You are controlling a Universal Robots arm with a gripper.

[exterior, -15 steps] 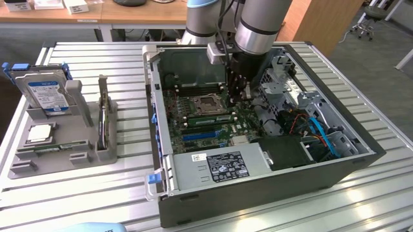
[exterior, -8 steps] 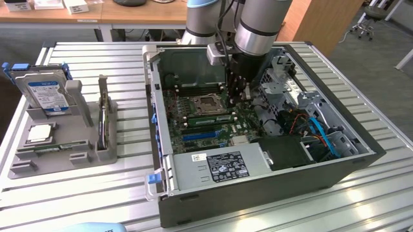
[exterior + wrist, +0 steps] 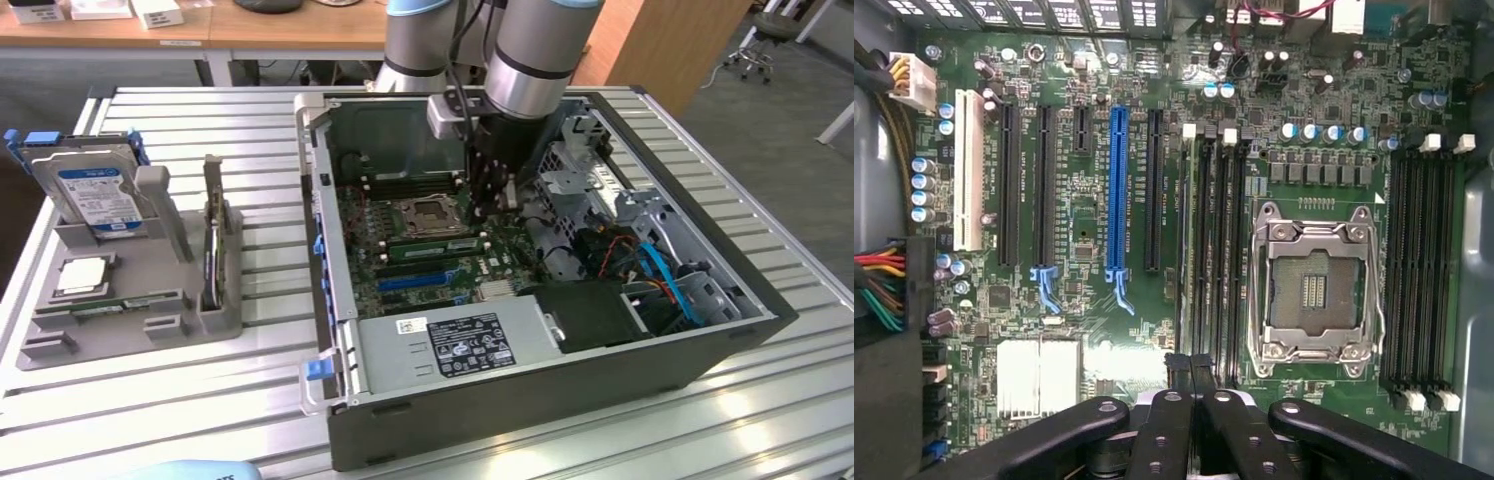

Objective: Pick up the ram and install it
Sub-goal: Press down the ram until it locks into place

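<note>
2 jaws stand pressed together with nothing pinched between them, as far as the wrist view shows, and they hang low inside the open computer case (image 3: 334,300), close above the motherboard (image 3: 1084,330). Their tips are just over 1 end of the group of 4 memory slots (image 3: 1214,250) that runs between the empty processor socket (image 3: 1314,290) and the blue expansion slot (image 3: 1117,190). In the exterior view, a long thin green stick, which I take for the ram (image 3: 424,246), stands on its edge in this group of slots, just beside the socket. The 2nd group of memory slots (image 3: 1424,270), on the other side of the socket, looks empty. Above the jaws, the arm (image 3: 534,50) comes down into the case from the top of the exterior view. Further out, on the exterior view's left, a grey tray (image 3: 200,320) on the counter (image 3: 747,440) carries the hard drive (image 3: 94,195) and the square processor chip (image 3: 83,275), both well apart from the jaws. My judgement is that the pick-up is done and the ram is already placed in its slot, so the task is near its end. Whether the ram is pushed fully down and the latches are locked, I cannot tell.
</note>
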